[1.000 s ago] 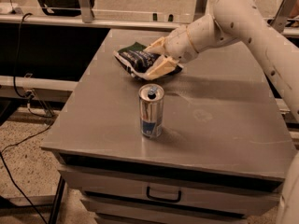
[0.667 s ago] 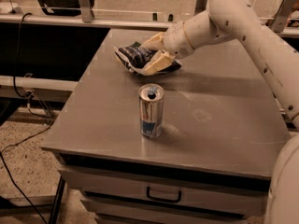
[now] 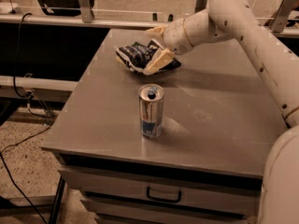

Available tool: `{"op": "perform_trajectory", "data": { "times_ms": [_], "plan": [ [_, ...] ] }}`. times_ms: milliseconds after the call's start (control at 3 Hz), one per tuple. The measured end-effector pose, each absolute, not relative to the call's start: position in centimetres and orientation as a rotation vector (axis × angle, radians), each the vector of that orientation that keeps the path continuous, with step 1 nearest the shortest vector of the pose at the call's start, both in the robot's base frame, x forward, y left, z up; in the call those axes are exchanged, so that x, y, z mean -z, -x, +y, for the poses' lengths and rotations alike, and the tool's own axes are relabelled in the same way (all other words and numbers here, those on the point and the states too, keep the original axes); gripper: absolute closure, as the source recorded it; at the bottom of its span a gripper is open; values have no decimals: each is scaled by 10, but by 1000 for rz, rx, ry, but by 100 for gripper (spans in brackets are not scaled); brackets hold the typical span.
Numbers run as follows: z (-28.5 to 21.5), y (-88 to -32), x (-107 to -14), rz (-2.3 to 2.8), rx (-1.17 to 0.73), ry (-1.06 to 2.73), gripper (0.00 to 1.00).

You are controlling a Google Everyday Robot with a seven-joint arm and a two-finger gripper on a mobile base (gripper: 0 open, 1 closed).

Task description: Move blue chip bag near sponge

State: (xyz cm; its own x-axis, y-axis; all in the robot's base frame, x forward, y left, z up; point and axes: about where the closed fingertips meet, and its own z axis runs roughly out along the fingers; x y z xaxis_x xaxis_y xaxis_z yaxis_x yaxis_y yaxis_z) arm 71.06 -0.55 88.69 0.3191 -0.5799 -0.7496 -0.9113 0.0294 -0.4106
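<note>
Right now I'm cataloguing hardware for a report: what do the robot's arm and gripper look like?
The arm is made of thick, rounded, cream-white tubes with small dark dots. The gripper, at the chip bag on the far side of the table, has tan, wedge-shaped fingers.

Cream arm (image 3: 243, 27), tan-fingered gripper (image 3: 149, 50) at tip
</note>
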Motion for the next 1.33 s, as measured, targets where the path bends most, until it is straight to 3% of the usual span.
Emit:
{"op": "perform_trajectory", "data": {
  "times_ms": [333, 667, 1000, 1333],
  "plan": [
    [-20, -716, -899, 1355, -392, 1650, 0],
    [-50, -710, -913, 1372, -347, 1599, 0],
    [-114, -694, -915, 1449, -318, 1491, 0],
    [-114, -694, -915, 1449, -318, 1491, 0]
  ]
}}
